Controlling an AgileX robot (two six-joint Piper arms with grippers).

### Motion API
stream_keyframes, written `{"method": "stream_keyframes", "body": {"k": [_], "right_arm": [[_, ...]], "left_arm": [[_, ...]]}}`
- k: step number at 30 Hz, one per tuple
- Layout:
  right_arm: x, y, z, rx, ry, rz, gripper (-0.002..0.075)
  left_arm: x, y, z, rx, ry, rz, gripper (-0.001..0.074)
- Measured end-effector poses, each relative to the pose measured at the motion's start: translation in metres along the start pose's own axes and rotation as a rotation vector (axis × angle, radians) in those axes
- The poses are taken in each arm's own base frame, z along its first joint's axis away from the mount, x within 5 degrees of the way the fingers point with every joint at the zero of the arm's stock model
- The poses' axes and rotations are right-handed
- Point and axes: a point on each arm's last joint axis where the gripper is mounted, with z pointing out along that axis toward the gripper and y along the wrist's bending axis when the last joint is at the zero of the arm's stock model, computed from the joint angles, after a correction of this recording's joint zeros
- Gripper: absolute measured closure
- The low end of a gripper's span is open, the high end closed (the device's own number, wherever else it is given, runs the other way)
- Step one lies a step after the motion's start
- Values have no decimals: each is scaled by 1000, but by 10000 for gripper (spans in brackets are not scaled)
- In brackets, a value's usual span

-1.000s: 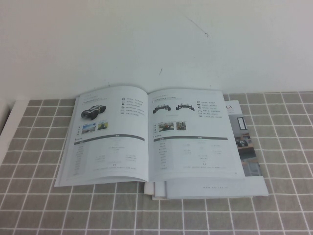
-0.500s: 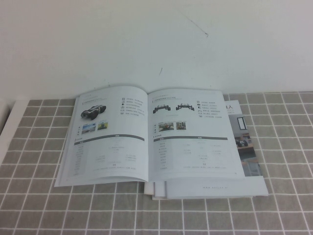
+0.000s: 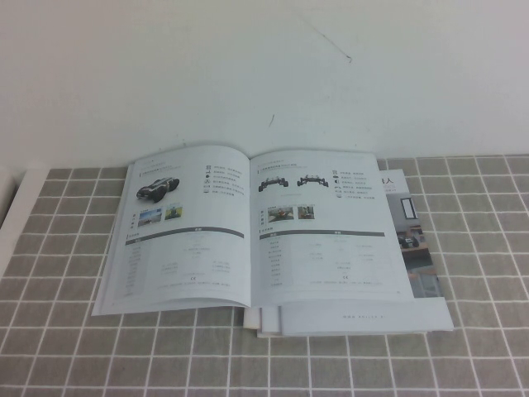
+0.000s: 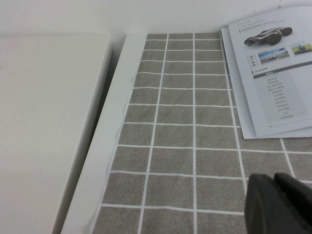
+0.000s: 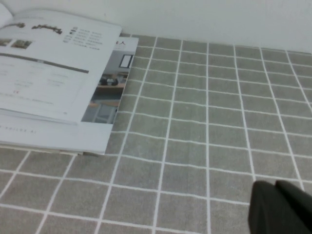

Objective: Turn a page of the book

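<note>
On my book (image 3: 248, 227) the print is too small to read; one "人" shows on the brochure beneath (image 3: 389, 181).

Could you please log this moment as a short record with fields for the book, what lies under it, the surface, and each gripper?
book: open flat, vehicle photos and tables on both facing pages
page: right-hand sheet lies flat, not lifted
underneath: printed piece with grey photos, sticking out on the right side
surface: grey checked cloth
left gripper: dark fingers shut, above the cloth left of the book, holding nothing
right gripper: dark fingers shut, above the cloth right of the book, holding nothing
</note>
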Motion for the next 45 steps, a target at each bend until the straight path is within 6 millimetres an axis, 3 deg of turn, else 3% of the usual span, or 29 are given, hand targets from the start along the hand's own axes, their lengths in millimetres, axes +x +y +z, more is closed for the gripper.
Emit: {"method": "stream_keyframes", "body": {"k": [5,45], "right_arm": [[1,-1,0,17,16,61,727],[1,-1,0,22,17,71,727]], "left_arm": [[0,0,0,0,0,0,737],[0,0,0,0,0,2,737]]}}
